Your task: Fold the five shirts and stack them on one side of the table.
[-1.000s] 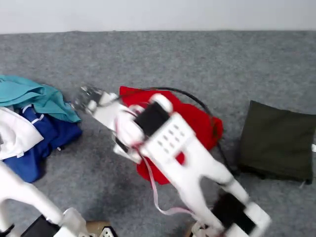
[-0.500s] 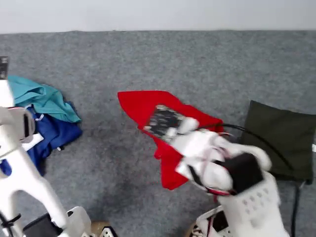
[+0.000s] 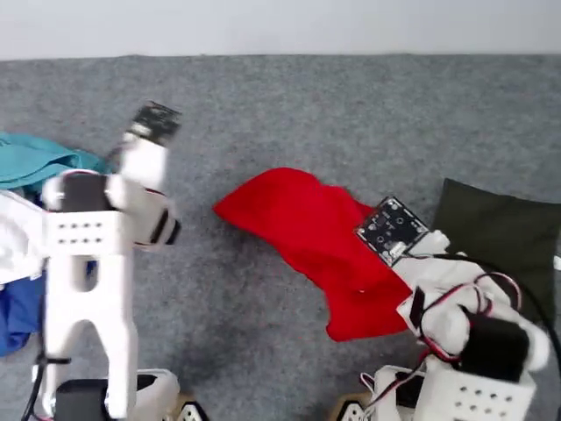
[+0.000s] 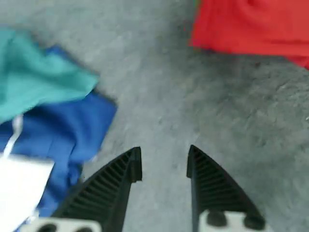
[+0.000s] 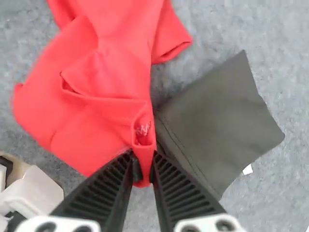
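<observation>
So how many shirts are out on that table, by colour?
red shirt: 1
teal shirt: 1
blue shirt: 1
white shirt: 1
dark green shirt, folded: 1
Total: 5 shirts

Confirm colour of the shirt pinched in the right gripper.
Red. The shirt shows best in the right wrist view, pinched by the right gripper.

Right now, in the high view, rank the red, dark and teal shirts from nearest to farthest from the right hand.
1. Red shirt: pinched in the right hand, in the middle.
2. Dark shirt: folded, just beside it on the right.
3. Teal shirt: far off on the left side.
</observation>
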You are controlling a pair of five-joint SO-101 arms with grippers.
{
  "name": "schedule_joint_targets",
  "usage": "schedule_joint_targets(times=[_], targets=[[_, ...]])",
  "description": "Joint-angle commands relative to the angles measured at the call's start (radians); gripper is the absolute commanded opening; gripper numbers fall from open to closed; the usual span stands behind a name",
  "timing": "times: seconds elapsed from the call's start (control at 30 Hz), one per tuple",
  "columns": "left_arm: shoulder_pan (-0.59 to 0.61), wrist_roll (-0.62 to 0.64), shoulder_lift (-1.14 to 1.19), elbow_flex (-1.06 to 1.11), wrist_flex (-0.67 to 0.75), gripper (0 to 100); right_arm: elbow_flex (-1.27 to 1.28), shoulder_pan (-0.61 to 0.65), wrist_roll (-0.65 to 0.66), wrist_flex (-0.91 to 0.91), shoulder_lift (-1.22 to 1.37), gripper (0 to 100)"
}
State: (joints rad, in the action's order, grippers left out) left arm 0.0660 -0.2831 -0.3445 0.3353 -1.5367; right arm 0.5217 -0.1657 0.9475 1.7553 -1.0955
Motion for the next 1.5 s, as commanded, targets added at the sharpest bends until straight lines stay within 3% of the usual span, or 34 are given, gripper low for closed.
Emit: schedule_joint_targets(times=[0.0,0.17,0.5,0.67,1.07,1.47], targets=[[-0.052,-0.008,-0.026,0.081,0.175,17,-0.008,-0.025,0.011,0.022,0.004,0.9],[-0.087,-0.008,0.057,0.133,0.316,21,-0.006,-0.028,-0.015,0.022,0.01,0.9],[-0.121,-0.015,0.436,-0.156,0.259,24,-0.005,-0.022,-0.089,0.022,0.013,0.9],[-0.161,-0.095,0.568,-0.317,0.167,24,0.023,-0.022,-0.089,0.022,0.01,0.9],[-0.164,-0.419,0.651,-0.381,0.196,22,0.046,-0.022,-0.089,0.022,0.01,0.9],[-0.173,-0.436,0.789,-0.389,0.325,21,0.048,-0.022,-0.089,0.022,0.015,0.9]])
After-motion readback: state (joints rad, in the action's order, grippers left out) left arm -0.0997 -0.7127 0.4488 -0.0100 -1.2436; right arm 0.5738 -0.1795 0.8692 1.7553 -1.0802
